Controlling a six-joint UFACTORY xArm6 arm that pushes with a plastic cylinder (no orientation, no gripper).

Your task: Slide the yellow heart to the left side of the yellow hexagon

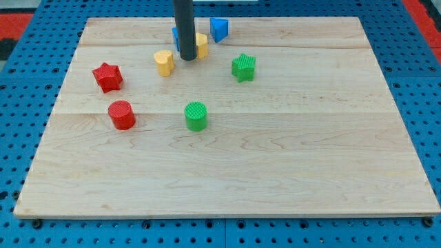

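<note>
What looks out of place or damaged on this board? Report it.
Nothing stands out. All blocks sit flat on the wooden board, none tipped or broken. My tip stands between the yellow heart and the yellow block behind the rod, partly hiding that block and a blue block.
</note>
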